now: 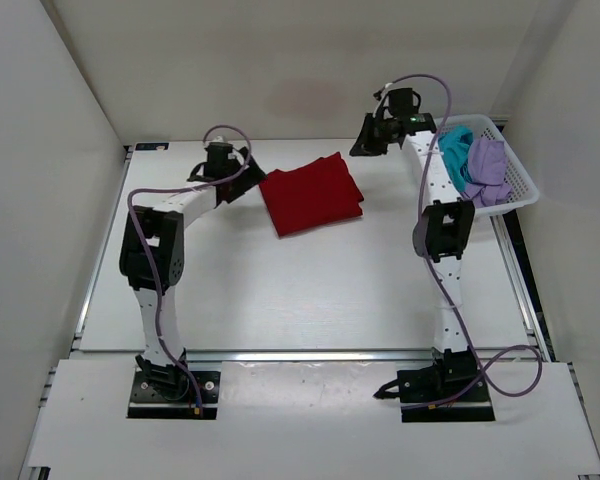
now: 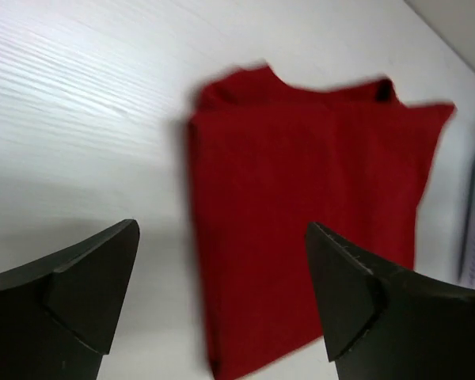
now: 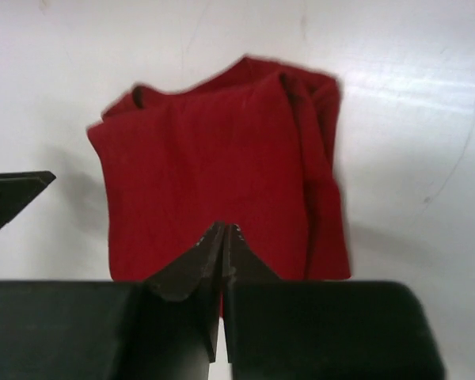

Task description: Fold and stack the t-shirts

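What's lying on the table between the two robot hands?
The folded dark red t-shirt lies flat on the table between the open left gripper and the shut right gripper. The top view shows it best; neither gripper holds it.

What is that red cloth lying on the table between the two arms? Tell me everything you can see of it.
It is a dark red t-shirt of plain, soft-looking fabric. It is folded into a rough rectangle, with what looks like the neckline at one edge and layered folds along one side. It lies flat on the white table, toward the far side and slightly turned. Nothing rests on it. The left tool hangs open close by and does not appear to touch it.
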Robot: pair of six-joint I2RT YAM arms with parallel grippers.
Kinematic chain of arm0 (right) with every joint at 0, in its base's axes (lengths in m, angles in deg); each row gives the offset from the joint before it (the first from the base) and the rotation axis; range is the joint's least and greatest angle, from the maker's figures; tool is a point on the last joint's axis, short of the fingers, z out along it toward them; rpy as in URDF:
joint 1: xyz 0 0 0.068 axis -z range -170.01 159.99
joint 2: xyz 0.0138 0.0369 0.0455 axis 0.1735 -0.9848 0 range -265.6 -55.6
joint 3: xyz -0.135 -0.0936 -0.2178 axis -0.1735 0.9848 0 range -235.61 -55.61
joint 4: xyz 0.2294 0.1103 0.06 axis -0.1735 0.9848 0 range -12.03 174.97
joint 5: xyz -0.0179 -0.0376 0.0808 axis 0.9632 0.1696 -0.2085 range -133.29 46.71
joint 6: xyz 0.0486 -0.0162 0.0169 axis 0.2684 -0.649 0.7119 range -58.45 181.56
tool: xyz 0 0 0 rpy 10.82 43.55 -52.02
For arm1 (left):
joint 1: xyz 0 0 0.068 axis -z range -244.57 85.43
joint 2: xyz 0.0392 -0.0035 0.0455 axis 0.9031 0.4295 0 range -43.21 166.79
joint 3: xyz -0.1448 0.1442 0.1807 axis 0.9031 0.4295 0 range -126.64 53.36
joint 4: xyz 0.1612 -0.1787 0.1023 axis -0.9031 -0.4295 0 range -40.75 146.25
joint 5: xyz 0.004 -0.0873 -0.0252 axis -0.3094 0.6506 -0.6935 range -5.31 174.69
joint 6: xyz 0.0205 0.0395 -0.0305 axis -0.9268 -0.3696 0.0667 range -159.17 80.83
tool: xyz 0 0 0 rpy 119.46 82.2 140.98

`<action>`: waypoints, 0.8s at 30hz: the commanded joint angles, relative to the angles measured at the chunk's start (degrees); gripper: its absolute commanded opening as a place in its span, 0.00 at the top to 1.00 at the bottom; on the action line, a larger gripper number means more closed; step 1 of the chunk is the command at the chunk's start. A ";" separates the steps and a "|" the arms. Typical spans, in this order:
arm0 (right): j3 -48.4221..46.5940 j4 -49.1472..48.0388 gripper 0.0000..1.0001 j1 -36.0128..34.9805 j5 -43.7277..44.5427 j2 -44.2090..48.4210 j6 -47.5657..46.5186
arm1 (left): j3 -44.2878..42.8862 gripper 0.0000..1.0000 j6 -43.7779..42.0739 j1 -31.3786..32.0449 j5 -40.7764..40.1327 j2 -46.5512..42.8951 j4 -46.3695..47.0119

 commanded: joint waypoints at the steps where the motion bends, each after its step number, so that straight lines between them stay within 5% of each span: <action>1: -1.67 8.00 1.00 -4.58 5.25 3.27 -3.42 | -0.13 0.01 -5.07 7.79 0.56 -4.53 1.16; 5: -1.68 11.52 1.00 -7.30 9.65 8.44 -3.87 | 2.94 0.01 -7.81 9.74 -2.51 -5.76 2.47; 7: -0.37 11.79 1.00 -8.09 11.59 12.48 -4.13 | 6.18 0.05 -6.59 7.64 2.64 -7.08 5.72; 8: -0.19 12.23 1.00 -8.01 12.47 15.20 -4.13 | 8.11 0.12 -6.14 6.41 2.84 -7.78 6.08; 10: 1.56 12.41 1.00 -8.71 13.35 19.08 -4.48 | 10.50 0.48 -5.61 4.74 2.41 -8.23 8.19; 11: 2.79 12.41 0.99 -9.14 14.14 21.53 -4.74 | 10.59 0.53 -6.13 4.56 2.75 -8.14 7.67; 14: 7.70 12.14 0.85 -10.91 17.12 26.99 -5.01 | 10.77 0.50 -6.32 4.12 2.58 -5.77 5.64; 18: 17.98 7.60 0.68 -13.98 22.04 36.81 -6.06 | 9.46 0.31 -4.56 4.02 6.18 -1.38 7.30; 21: 35.11 -3.21 0.57 -14.51 21.01 48.75 -5.19 | 5.87 0.26 -4.29 4.90 6.53 2.23 6.70; 24: 56.88 -16.28 0.51 -11.62 15.05 59.92 -1.07 | 2.00 0.34 -2.80 5.96 9.34 6.71 6.70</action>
